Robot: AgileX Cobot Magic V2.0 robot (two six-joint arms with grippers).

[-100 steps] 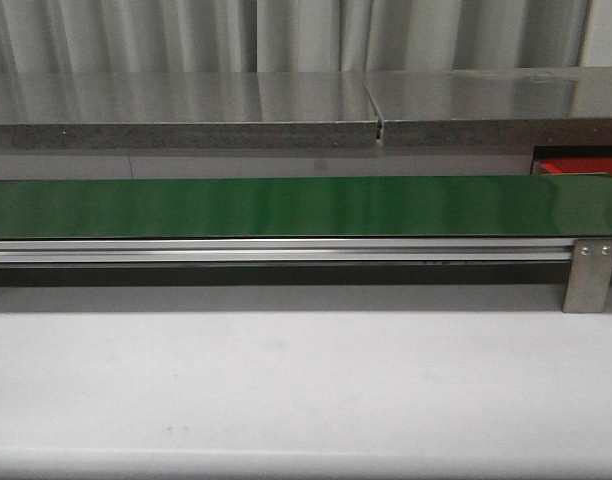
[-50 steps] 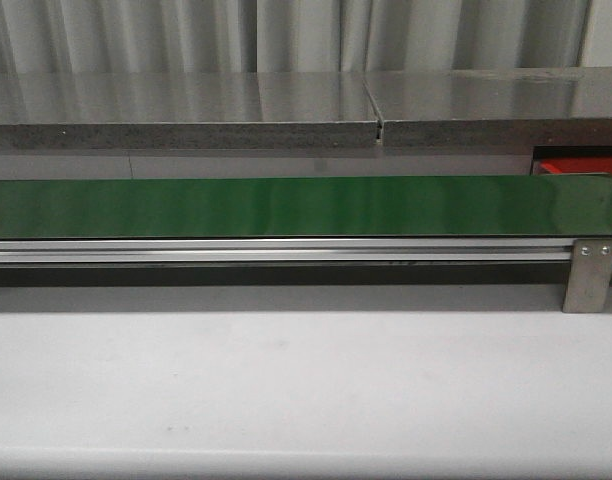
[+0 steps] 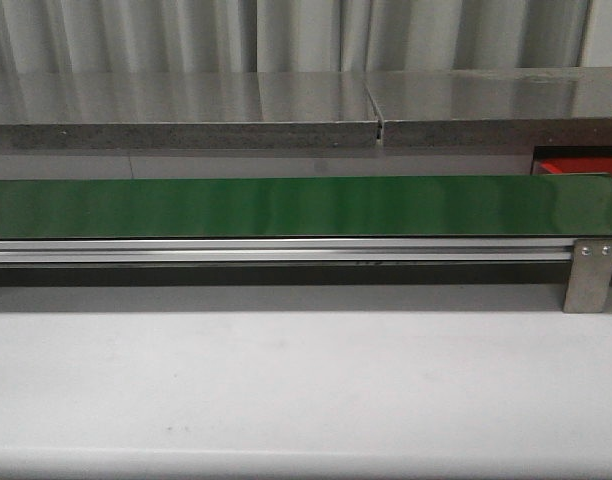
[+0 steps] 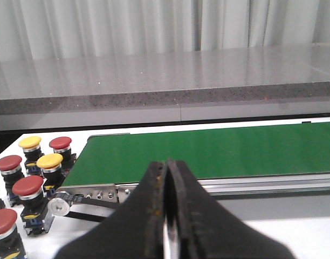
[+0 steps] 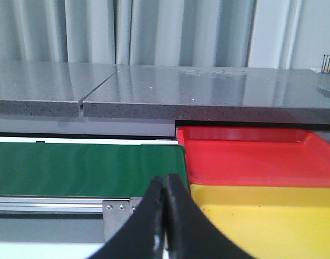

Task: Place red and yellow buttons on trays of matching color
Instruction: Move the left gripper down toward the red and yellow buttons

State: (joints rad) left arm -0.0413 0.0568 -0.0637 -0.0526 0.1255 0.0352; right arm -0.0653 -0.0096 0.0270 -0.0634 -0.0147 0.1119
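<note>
The red and yellow buttons (image 4: 33,172) stand crowded on the surface (image 4: 294,237) off the left end of the green belt (image 4: 208,154); the left pincer (image 4: 166,178), pressed shut and empty, could knock neighbours over reaching in. The right pincer (image 5: 165,194) is likewise closed on nothing. Past the belt's right end, the red tray (image 5: 251,156) and yellow tray (image 5: 262,221) sit touching, both empty

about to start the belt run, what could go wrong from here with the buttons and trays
The red tray and yellow tray touch edge to edge, so a loose drop could land in the wrong colour. The red and yellow buttons stand crowded together; a grab may knock neighbours. Both end effectors, left and right, are shut.
</note>
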